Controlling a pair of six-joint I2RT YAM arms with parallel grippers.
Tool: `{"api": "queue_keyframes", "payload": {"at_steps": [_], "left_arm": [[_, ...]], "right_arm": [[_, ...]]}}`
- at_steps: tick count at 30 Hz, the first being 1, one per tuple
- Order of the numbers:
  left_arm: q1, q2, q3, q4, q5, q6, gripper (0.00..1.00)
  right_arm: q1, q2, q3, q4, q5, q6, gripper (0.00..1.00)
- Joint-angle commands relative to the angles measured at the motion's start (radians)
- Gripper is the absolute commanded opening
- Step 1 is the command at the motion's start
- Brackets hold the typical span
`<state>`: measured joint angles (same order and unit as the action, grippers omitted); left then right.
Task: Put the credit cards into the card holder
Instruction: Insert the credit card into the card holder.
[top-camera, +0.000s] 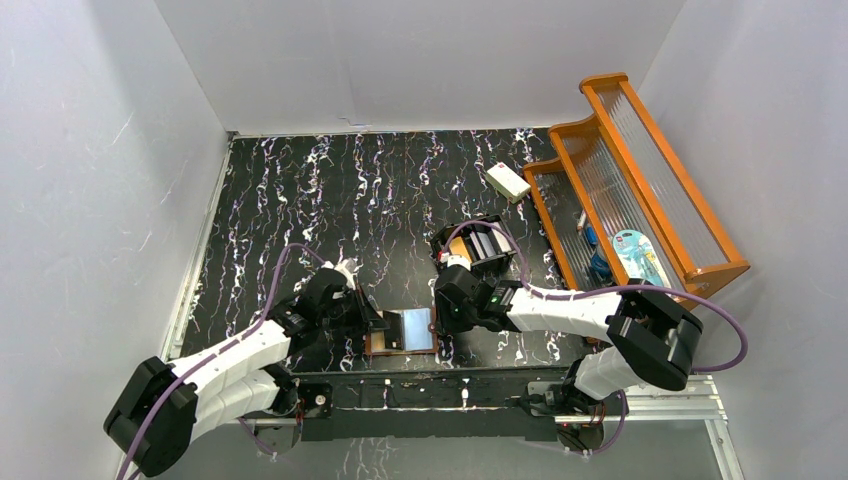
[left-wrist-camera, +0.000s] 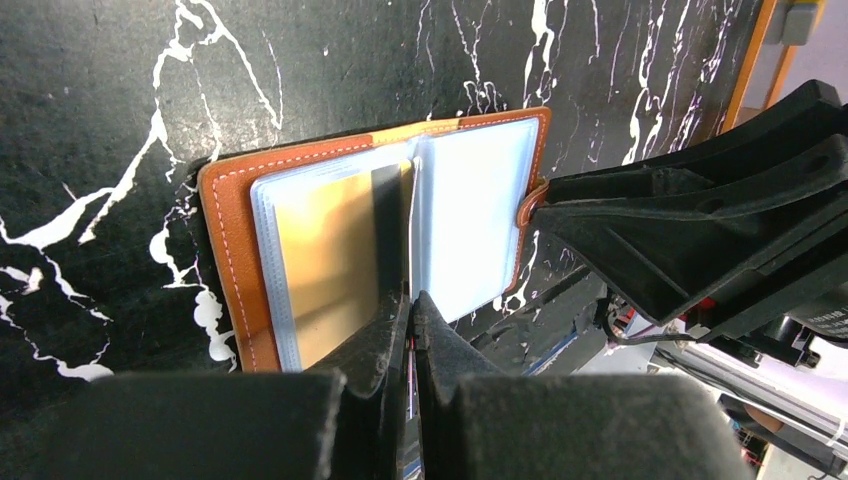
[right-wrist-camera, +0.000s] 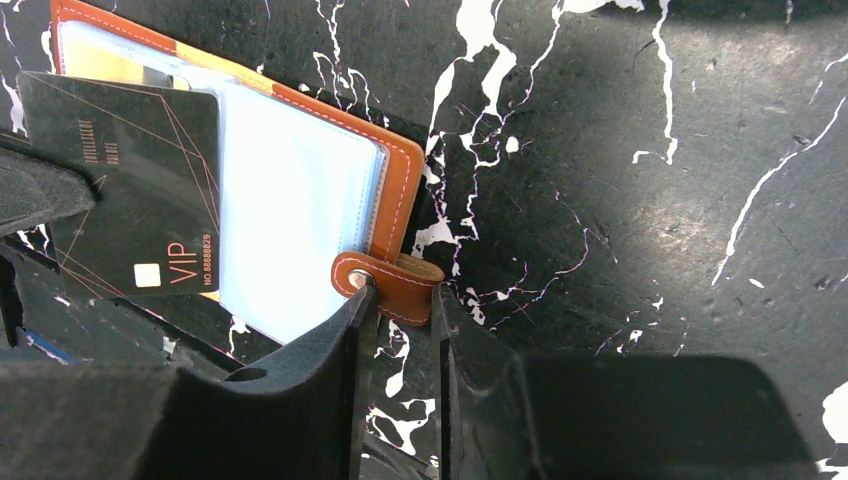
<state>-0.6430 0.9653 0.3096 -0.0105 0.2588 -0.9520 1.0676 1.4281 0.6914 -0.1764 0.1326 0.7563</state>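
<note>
Two grippers engaged. Left gripper (left-wrist-camera: 410, 312) is pinched tight on a dark grey plastic VIP card (right-wrist-camera: 130, 190), holding it over the spine of the open brown leather card holder (left-wrist-camera: 228, 240). Right gripper (right-wrist-camera: 400, 300) is nipped narrow on the holder's brown snap tab (right-wrist-camera: 390, 282), pinning that flap down. The holder lies flat between the two grippers. A gold card (left-wrist-camera: 325, 250) sits in the sleeve on the holder's side away from the tab.

My read: lay the card flatter, lead one corner into a sleeve mouth, keep the tab pinned.

- Can't make out the sleeve mouth.
- Card's gripped edge is hidden by the fingers.
- Contents of the black plastic compartment box (top-camera: 480, 245) beyond the holder are unclear.
</note>
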Motion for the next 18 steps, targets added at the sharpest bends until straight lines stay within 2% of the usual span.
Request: {"api": "queue_keyframes", "payload": {"at_steps": [1, 8, 18], "left_arm": [[0.006, -0.032, 0.011, 0.026, 0.020, 0.026, 0.00], [0.006, -0.077, 0.028, 0.018, 0.019, 0.033, 0.00], [0.006, -0.017, -0.008, 0.099, 0.043, 0.032, 0.00]], "right_arm": [[0.005, 0.010, 0.008, 0.026, 0.017, 0.000, 0.34], [0.005, 0.010, 0.009, 0.027, 0.015, 0.002, 0.34], [0.006, 0.011, 0.013, 0.027, 0.014, 0.001, 0.34]]}}
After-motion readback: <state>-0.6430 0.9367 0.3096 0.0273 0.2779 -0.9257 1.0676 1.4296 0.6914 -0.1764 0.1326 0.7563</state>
